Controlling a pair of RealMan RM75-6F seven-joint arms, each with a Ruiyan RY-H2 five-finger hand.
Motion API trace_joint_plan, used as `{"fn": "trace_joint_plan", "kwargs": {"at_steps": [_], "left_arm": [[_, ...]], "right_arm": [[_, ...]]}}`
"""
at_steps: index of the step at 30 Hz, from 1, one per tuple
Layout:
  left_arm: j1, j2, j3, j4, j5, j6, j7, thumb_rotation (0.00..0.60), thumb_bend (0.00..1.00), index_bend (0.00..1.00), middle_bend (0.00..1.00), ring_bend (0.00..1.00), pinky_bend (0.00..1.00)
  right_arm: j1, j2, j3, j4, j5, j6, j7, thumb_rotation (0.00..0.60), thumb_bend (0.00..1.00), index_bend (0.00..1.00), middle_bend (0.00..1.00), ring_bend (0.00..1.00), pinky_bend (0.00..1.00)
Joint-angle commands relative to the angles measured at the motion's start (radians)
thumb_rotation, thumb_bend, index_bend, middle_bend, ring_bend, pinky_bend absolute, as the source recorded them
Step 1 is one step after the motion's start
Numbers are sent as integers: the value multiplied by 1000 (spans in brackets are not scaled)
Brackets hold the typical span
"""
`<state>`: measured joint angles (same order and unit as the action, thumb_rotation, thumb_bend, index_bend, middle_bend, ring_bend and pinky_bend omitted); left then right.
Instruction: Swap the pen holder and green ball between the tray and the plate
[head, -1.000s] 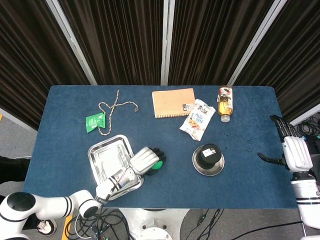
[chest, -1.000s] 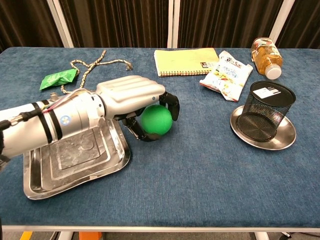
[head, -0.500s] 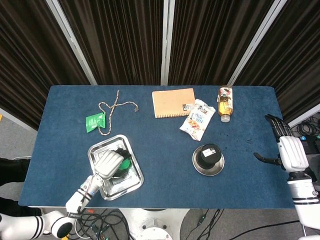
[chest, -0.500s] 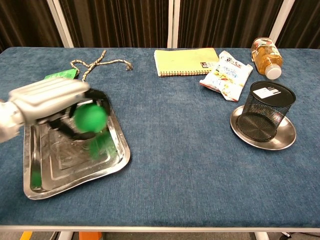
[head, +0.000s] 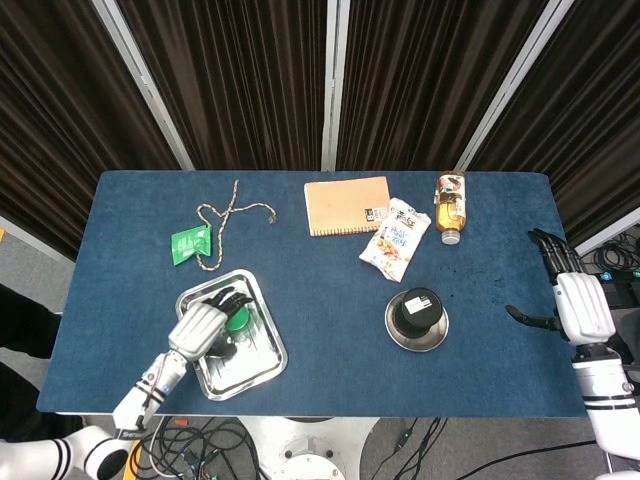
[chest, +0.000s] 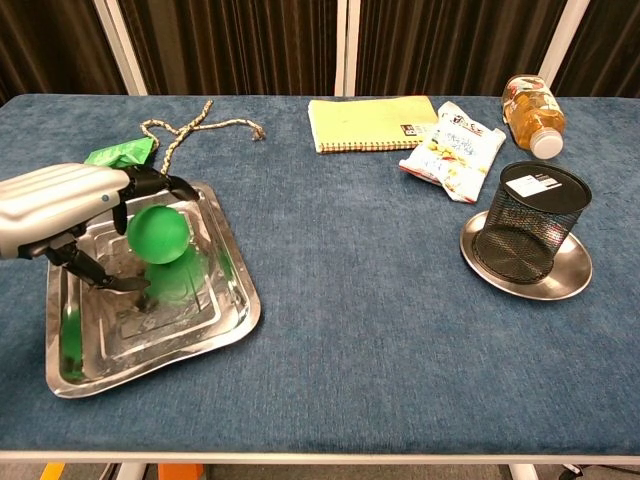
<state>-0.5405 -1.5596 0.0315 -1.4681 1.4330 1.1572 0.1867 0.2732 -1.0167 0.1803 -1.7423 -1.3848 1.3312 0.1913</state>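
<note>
Left hand (chest: 60, 205) open, green ball (chest: 158, 234) on tray (chest: 235, 320); likely light, smooth, prone to rolling; best wrapped around middle.

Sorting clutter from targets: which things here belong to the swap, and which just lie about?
Job: ball, on tray; pen holder on plate.
Lying about: rope, green packet, notebook, snack bag, bottle.

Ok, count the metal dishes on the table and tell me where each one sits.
2. The square tray sits near the front left, with the green ball on it. The round plate sits to the right, under the pen holder.
</note>
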Motion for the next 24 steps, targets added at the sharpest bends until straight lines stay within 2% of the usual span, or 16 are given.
{"fn": "trace_joint_plan", "kwargs": {"at_steps": [1,4,9,12,15,18,21,24], "left_arm": [[9,4,-4,-2,8,14,-1,600,147,124,114,71,394],[34,31,-21,-37,16,72,6,600,134,123,114,71,358],[149,73,-63,-94,6,294,60,600,121,123,114,71,301],[225,84,-75,-103,-38,388,86,600,121,123,113,67,268],[290,87,-73,-105,-77,440,58,600,121,123,110,53,255],[345,74,-67,-87,-99,476,12,600,121,123,102,52,251],[377,64,-52,-69,-103,475,-19,600,120,123,101,52,249],[399,55,-41,-48,-86,484,-30,600,118,123,100,52,249]], "right_arm": [[-1,0,0,1,0,1,2,600,55,0,39,0,87],[-6,0,-1,1,-5,9,4,600,54,0,40,0,87],[-38,-23,-34,16,-42,54,-39,600,47,0,36,0,83],[-81,-83,-68,59,-78,125,-109,600,32,0,7,0,19],[-141,-189,-103,146,-106,226,-205,600,48,0,0,0,0],[-201,-293,-156,236,-109,264,-237,600,54,0,0,0,0],[-234,-375,-195,335,-101,246,-185,600,53,0,0,0,0],[-241,-415,-201,409,-82,210,-154,600,53,0,0,0,0]]}}
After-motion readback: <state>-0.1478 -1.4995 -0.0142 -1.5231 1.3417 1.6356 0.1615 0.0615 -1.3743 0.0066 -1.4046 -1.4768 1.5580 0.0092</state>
